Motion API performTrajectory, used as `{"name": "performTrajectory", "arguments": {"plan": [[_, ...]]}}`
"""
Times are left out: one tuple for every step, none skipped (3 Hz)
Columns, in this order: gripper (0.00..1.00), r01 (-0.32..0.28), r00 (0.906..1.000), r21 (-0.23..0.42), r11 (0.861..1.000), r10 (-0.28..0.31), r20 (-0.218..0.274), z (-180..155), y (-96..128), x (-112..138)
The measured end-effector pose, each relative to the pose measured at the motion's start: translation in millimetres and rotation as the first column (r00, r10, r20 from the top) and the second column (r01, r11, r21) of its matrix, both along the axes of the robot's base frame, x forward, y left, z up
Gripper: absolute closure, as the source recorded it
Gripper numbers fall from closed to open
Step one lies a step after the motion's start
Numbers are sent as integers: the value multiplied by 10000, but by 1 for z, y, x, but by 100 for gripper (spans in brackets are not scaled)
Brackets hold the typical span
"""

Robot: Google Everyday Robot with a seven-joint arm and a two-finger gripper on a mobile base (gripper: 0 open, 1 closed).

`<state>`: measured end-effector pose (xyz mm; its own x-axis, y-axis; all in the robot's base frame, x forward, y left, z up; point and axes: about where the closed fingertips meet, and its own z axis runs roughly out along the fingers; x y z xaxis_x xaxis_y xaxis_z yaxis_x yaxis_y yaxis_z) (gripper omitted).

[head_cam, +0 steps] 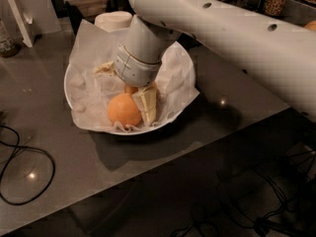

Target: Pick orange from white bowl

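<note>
The wide white bowl [74, 100] with crumpled white paper lining stands on the dark grey table. An orange [123, 110] lies in the front part of the bowl. A small patch of orange colour [131, 89] shows just behind it, under the wrist. My gripper [146, 104] reaches down into the bowl from the upper right. Its cream tip is right against the orange's right side. The thick white arm [222, 33] hides the bowl's back right part.
A small cream upturned bowl [114, 19] sits just behind the white bowl. A black cable [27, 169] loops on the table at the left. A white stand [19, 16] and a bottle [6, 41] are at the far left. The table's front edge [163, 174] runs diagonally, with cables on the floor below.
</note>
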<state>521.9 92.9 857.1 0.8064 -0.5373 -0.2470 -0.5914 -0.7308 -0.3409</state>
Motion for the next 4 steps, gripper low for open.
{"name": "performTrajectory", "arguments": {"plan": [[0,127,9999,40,9999,-127,35,-7,-1,0],[0,97,9998,22,10000,-97,179,-10,4,7],[0,-202,9995,-103,9997,204,240,-11,14,11],[17,-636,9976,-273,9976,643,239,-11,22,10]]}}
